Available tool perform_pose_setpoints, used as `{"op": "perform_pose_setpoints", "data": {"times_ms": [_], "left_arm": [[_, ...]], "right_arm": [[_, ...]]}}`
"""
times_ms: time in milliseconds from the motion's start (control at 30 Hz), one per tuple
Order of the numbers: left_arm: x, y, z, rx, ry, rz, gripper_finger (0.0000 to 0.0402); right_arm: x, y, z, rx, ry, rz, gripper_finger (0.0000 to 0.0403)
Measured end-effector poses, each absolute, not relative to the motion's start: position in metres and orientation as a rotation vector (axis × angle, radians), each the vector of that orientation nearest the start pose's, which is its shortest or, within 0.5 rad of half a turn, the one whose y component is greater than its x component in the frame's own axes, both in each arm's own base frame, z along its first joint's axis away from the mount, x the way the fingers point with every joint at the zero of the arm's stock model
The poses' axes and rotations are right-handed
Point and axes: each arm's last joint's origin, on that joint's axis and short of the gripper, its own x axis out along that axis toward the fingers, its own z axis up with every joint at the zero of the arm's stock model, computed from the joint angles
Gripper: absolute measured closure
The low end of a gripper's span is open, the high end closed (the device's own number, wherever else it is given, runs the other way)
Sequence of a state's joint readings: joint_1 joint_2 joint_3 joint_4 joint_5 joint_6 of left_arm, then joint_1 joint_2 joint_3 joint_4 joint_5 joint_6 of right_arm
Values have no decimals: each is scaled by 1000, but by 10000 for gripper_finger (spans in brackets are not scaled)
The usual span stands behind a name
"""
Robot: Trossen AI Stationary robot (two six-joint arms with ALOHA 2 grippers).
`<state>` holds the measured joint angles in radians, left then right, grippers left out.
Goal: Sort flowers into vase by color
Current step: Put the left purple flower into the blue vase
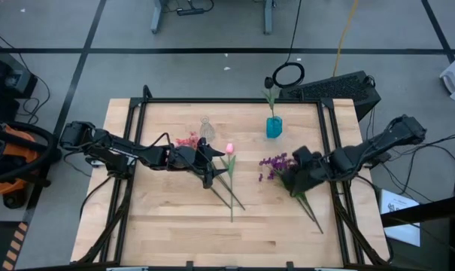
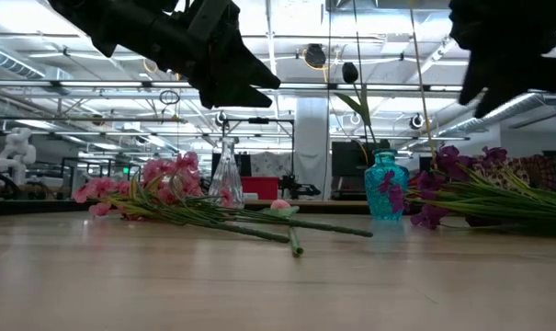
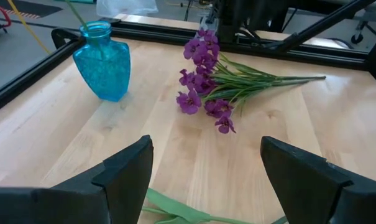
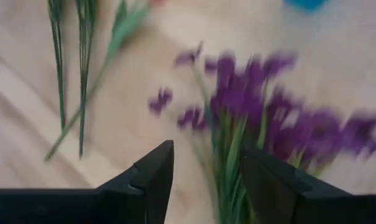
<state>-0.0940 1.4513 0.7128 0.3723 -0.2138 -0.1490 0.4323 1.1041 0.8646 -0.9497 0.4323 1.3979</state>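
Right gripper [image 1: 293, 179] hangs just above the purple spray [image 1: 276, 164], over its stems where they meet the blossoms. Fingers [image 4: 151, 171] part open, nothing between them; the stems run into the gap in the right wrist view. Looks like the step in hand is picking up the purple bunch.

Left gripper [image 1: 210, 172] hovers over the pink stems [image 1: 225, 194] near the tulip [image 1: 229, 149], fingers [image 3: 122, 171] wide open, empty. Pink spray [image 2: 144, 188] lies flat on the bench [image 1: 174, 226] beside the clear vase [image 1: 206, 129].

Blue vase [image 1: 274, 126] stands upright at the far edge of the bench, already has one green stem in it. It is near the purple blossoms, not touching.

To do the grab well:
- drop straight down, fingers astride the whole stem bundle, not the blossoms
- take the stems near the blossoms, where they are tight; farther down they fan out and some would be left behind
- close only once the fingertips are down at bench level either side
- lift level and check none trail

Risk: blue vase neck is narrow, so the long stems need to go in upright, ends first. Can't tell from here which vase takes which colour; purple sits nearer the blue one.
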Motion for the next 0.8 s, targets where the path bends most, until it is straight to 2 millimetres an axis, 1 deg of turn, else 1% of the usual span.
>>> {"op": "perform_pose_setpoints", "data": {"times_ms": [167,333,467,633,800], "left_arm": [[299,-22,211,-94,352,146,100],[299,-22,211,-94,352,146,100],[299,-22,211,-95,352,146,100],[299,-22,211,-95,353,146,100],[299,-22,211,-95,353,146,100]], "right_arm": [[182,89,231,800,1013,-721,227],[191,98,211,797,1147,-765,202],[197,98,202,777,1174,-799,163],[202,94,196,731,1167,-829,118],[209,92,186,679,1201,-840,100]]}}
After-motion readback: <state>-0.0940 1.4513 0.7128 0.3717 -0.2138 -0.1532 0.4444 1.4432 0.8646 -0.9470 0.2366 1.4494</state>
